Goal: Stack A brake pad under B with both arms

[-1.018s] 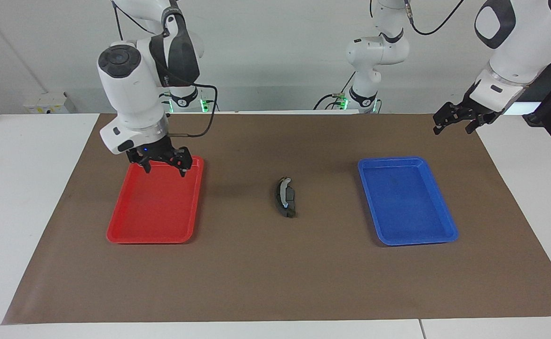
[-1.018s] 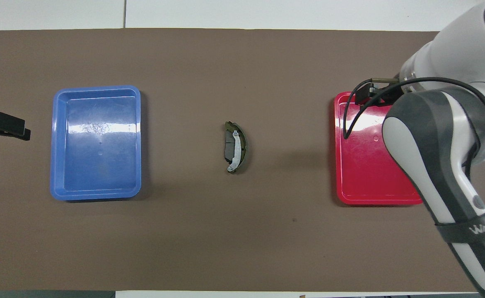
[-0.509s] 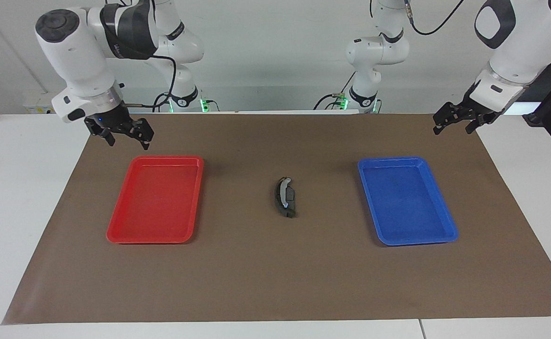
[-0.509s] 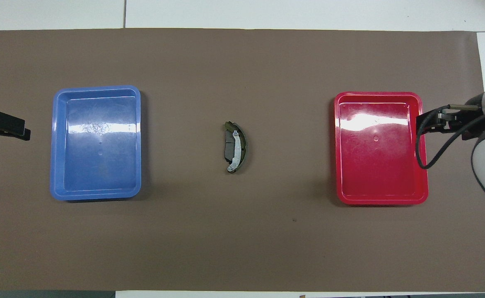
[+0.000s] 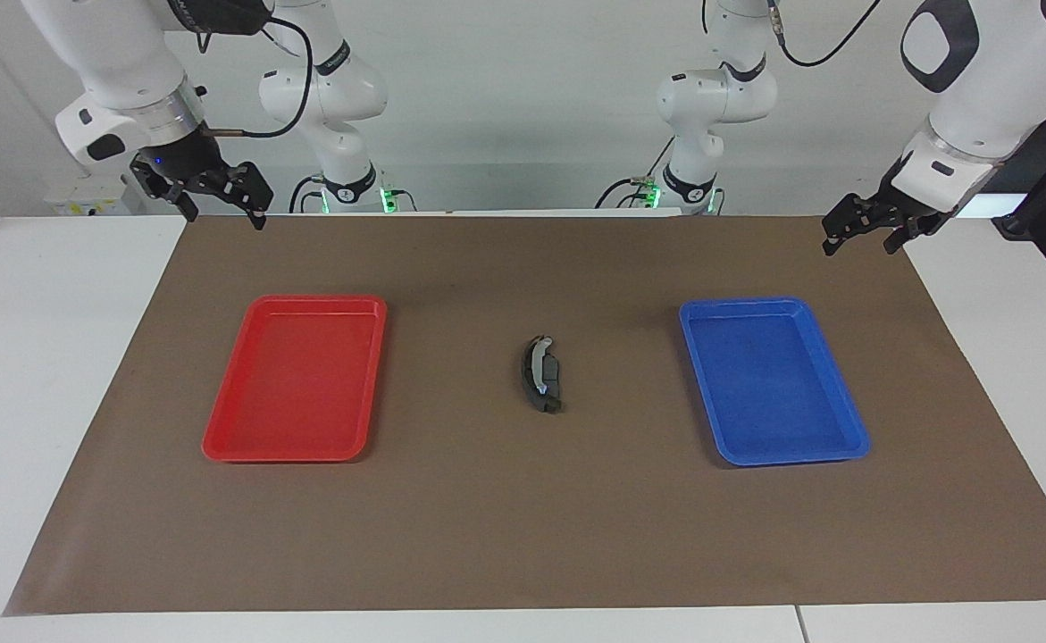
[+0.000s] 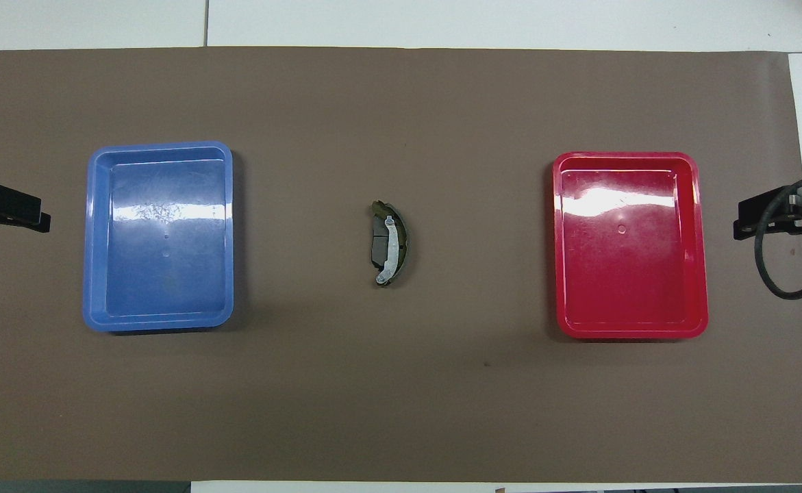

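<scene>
White tabletop spreads wide under a brown mat, with a pale wall at the robots' end. Midway between the two trays lie the stacked pads: the A brake pad, dull dark grey, sits underneath, and B, the slim crescent with its silver-white strip, lies on top of it. Most of the lower pad is covered by the crescent, so only its straight edge toward the blue tray shows, and its groove is too small to make out. A blue tray sits toward the left arm's end, a red tray toward the right arm's end, both bare inside. The left pincer hangs near the middle of the mat's short edge, beside the blue tray's end of the mat, its fingers spread apart and holding nothing. The right pincer hangs near the middle of the mat's other short edge, well apart from the red tray, fingers likewise spread and holding nothing. From overhead both pincers are cut off at the picture's edges, only their dark tips and a looped black cable showing. No writing on the pads or trays can be read.
</scene>
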You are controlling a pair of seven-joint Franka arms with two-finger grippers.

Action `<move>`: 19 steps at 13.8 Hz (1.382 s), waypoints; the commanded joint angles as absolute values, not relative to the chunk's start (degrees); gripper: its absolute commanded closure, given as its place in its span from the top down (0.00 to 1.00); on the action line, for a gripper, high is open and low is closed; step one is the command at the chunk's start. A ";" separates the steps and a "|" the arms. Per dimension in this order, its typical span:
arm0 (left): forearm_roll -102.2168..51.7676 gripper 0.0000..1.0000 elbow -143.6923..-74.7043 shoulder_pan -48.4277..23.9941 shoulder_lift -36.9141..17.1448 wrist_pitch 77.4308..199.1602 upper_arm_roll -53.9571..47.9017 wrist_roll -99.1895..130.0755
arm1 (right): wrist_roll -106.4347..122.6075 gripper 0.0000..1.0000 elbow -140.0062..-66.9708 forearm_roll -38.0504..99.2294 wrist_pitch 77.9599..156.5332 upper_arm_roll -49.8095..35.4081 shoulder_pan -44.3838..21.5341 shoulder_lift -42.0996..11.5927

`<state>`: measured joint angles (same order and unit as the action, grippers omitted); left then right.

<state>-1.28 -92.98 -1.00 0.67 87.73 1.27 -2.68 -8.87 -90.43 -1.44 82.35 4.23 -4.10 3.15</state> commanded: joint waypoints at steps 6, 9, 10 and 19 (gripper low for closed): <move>-1.23 1.00 -92.29 -0.35 0.53 86.66 0.97 -3.25 | -4.07 1.00 -86.75 -0.96 80.95 3.25 -3.95 0.70; -1.23 1.00 -92.37 -0.35 0.53 86.66 0.97 -3.25 | -3.08 1.00 -86.75 -1.05 80.24 3.43 -3.52 0.70; -1.23 1.00 -92.29 -0.35 0.53 86.66 0.97 -3.25 | -3.16 1.00 -86.75 -1.14 80.24 3.43 -3.60 0.70; -1.23 1.00 -92.29 -0.35 0.53 86.66 0.97 -3.25 | -3.25 1.00 -87.63 -1.14 80.60 3.43 -3.43 1.32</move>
<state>-1.28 -92.98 -1.00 0.67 87.73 1.27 -2.68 -4.66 -88.23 -1.42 81.35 3.64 -4.10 1.51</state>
